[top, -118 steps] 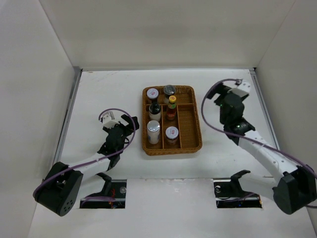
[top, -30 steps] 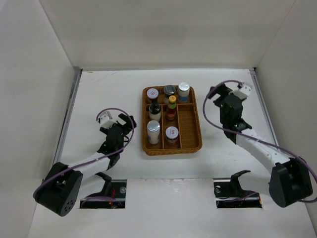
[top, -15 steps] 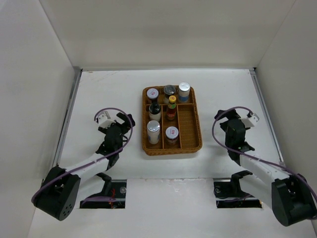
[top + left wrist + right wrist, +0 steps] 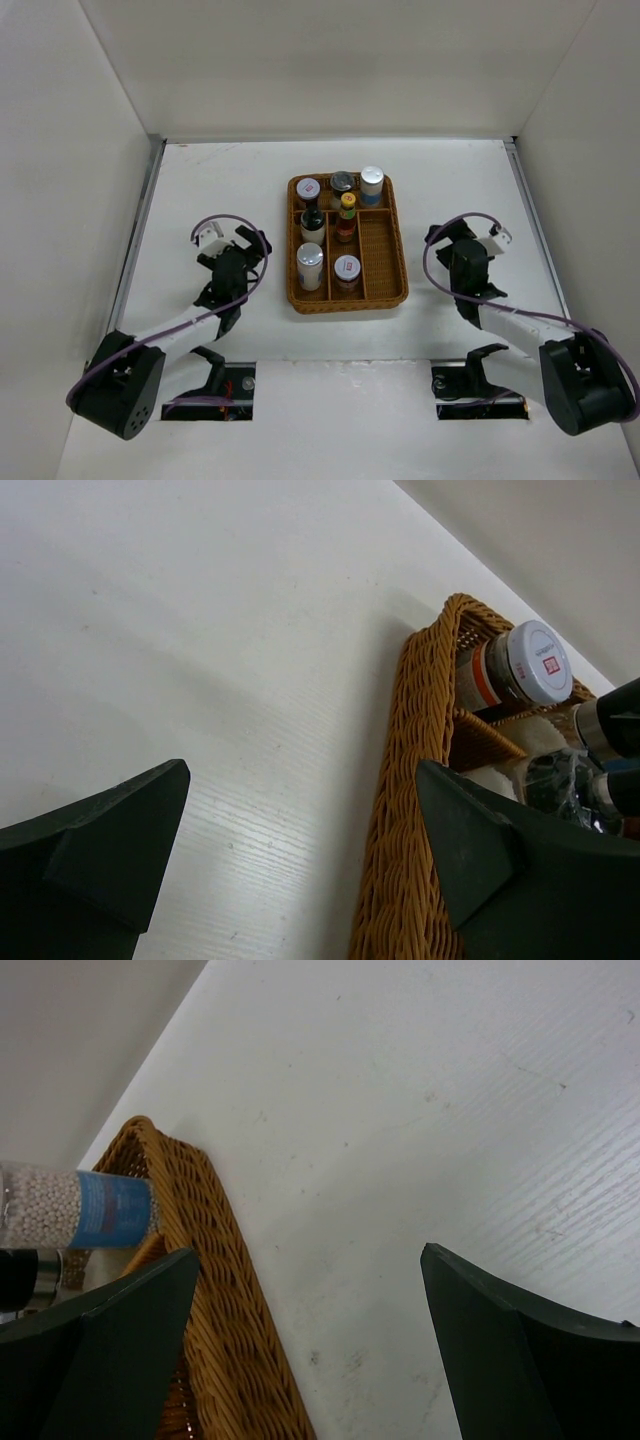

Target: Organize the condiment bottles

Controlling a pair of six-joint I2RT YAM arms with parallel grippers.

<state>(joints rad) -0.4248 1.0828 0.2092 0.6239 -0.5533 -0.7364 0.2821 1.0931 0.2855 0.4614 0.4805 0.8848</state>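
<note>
— Where do the condiment bottles (image 4: pixel 345 225) stand?
— All seven are upright in the wicker tray (image 4: pixel 400 250), mid-bench. The far row holds a white-lidded jar (image 4: pixel 307 188), a dark-lidded jar (image 4: pixel 343 181) and a clear shaker (image 4: pixel 372 181) with a blue band, full of pale grains. Next come the dark black-capped bottle (image 4: pixel 312 215) and, beside it, the red sauce (image 4: pixel 347 212) with its yellow cap. Nearest are a silver-lidded shaker (image 4: pixel 310 260) and a second white-lidded jar (image 4: pixel 347 268).
— And the tray itself?
— Brown woven cane, rectangular with rounded corners, split by woven partitions.
— The hands?
— The left hand (image 4: pixel 250 243) hangs left of the tray and the right hand (image 4: pixel 437 238) to its right. Both are apart from it, over the smooth white bench (image 4: pixel 220 180). Each has its dark, wedge-shaped fingers (image 4: pixel 100 850) spread wide, gripping nothing.
</note>
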